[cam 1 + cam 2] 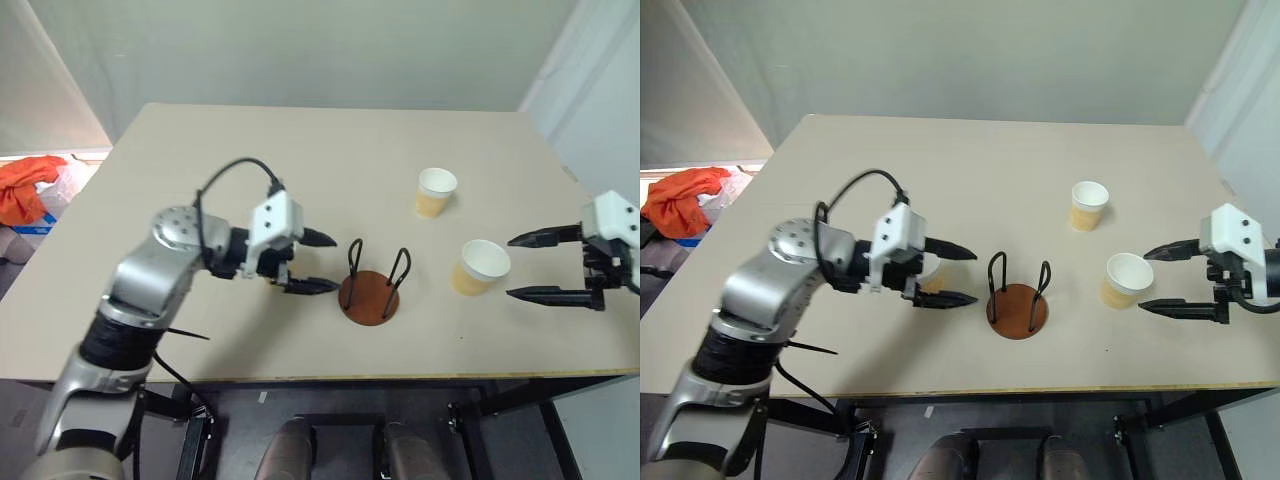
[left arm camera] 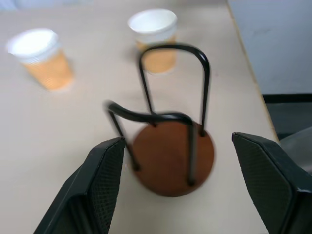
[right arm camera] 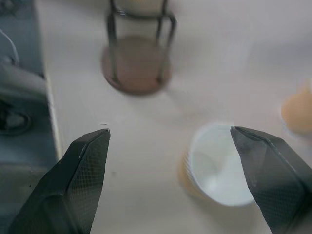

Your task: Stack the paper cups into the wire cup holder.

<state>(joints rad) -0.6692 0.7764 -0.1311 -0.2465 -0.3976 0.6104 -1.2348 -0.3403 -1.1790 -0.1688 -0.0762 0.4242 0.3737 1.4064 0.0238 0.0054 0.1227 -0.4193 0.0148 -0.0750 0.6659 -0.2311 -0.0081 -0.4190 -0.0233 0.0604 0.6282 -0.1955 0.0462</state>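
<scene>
The wire cup holder (image 1: 369, 297), a reddish-brown disc with two black wire loops, stands empty near the table's front edge. My left gripper (image 1: 338, 262) is open just to its left, fingers pointing at it. A tan-and-white paper cup (image 1: 930, 272) shows partly hidden between those fingers, close to the palm. Two more paper cups stand upright to the right: one (image 1: 436, 192) farther back, one (image 1: 480, 267) nearer. My right gripper (image 1: 510, 267) is open, with its fingertips just right of the nearer cup (image 3: 214, 168) and apart from it.
The beige table (image 1: 250, 150) has its front edge close below the holder and its right edge under my right arm. An orange cloth (image 1: 25, 185) lies on the floor beyond the table's left side.
</scene>
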